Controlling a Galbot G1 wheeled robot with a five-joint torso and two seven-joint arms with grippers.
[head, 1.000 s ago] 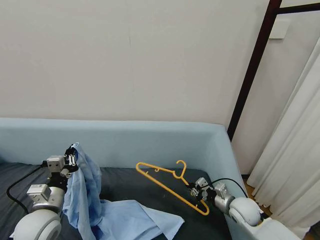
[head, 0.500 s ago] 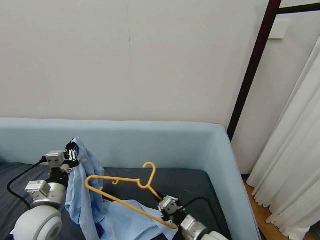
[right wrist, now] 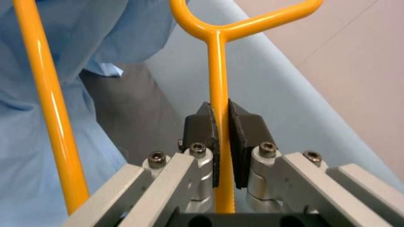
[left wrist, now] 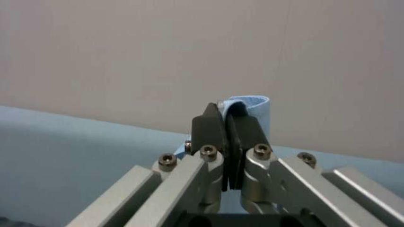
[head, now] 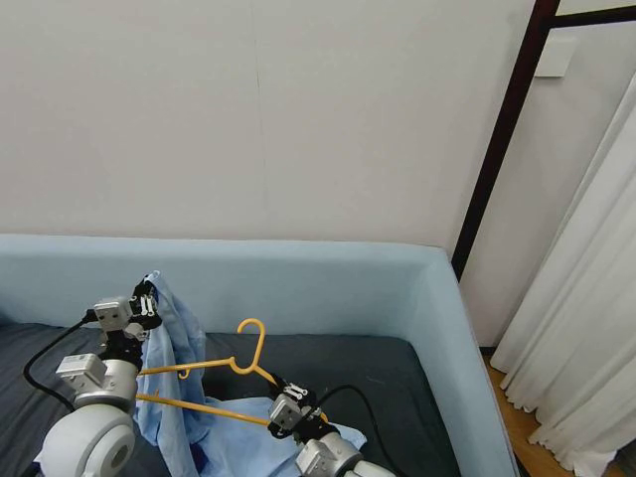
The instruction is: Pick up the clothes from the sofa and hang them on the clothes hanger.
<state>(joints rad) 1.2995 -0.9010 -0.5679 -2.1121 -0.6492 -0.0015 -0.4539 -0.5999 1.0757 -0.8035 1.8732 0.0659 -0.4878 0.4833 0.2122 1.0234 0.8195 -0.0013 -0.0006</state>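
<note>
Sofa (head: 328, 273), white wall (head: 248, 119); left gripper (left wrist: 225, 112): shirt (head: 179, 343), maybe; right gripper (right wrist: 220, 113): hanger (right wrist: 218, 71).

"How many things are there to count?"

"One light blue cloth garment (head: 175, 350), one orange plastic hanger (right wrist: 218, 71), one pale blue sofa (head: 328, 278), and two grippers: left gripper (head: 145, 306), right gripper (head: 288, 408)."

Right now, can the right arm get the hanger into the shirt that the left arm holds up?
Probably yes. The right pincer grips the hanger, whose far end is at the shirt hanging from the left pincer; nothing stands between them.
</note>
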